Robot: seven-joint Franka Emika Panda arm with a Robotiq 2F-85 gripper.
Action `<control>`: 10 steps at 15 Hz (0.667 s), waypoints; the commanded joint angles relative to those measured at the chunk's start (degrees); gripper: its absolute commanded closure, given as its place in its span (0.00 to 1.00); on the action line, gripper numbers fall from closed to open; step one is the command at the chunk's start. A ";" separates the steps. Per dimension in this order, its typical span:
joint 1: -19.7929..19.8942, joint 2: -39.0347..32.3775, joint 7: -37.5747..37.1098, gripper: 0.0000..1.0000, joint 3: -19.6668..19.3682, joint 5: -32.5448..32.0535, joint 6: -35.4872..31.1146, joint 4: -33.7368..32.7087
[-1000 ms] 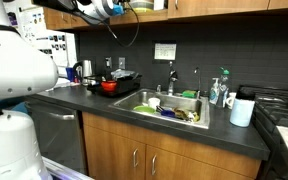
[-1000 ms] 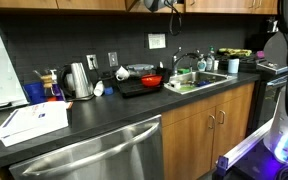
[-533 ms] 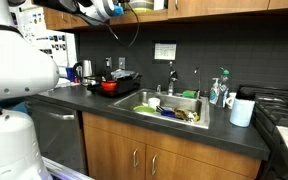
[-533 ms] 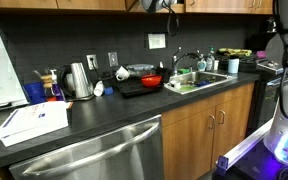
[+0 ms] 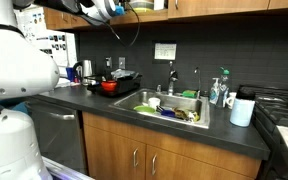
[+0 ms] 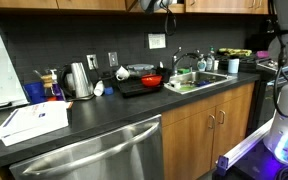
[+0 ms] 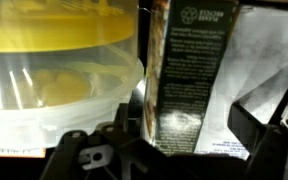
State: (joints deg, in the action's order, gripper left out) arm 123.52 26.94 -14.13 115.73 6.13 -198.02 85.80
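High up by the wall cabinets, above the counter (image 5: 99,103), we see the gripper (image 7: 174,150) raised to cabinet level in one exterior view. Its jaws stand wide apart – the dark fingers (image 7: 88,156) show at the bottom corners of the wrist view with nothing clamped between them.

Straight ahead of the gripper, in the gap between the fingers, stands a dark package (image 7: 189,75) with small pale print on its face, upright. Just beside it on one side sits a clear tub (image 7: 59,85) with a yellow lid (image 7: 54,20); on the other side is a crinkled silvery bag (image 7: 269,55). The package looks pressed close to both neighbours, though we cannot tell whether the fingers touch any of them.

Well below, in an exterior view, the sink (image 5: 144,100) holds dishes, a red bowl (image 5: 109,87) rests on a dark tray near the wall, and a white cup (image 5: 242,111) stands near the stove end – all far from the gripper. A kettle (image 6: 79,80) and a stack of white papers (image 6: 32,122) sit farther along the counter.
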 commanded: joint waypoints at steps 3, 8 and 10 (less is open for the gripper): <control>4.73 2.60 -1.04 0.00 1.59 0.33 -0.30 -3.72; 4.69 2.42 -0.96 0.00 0.98 0.66 -0.42 -3.31; 4.83 2.42 -0.92 0.00 0.36 1.01 -0.44 -3.04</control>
State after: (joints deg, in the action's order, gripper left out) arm 124.86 26.94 -14.11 116.75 6.12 -198.47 85.54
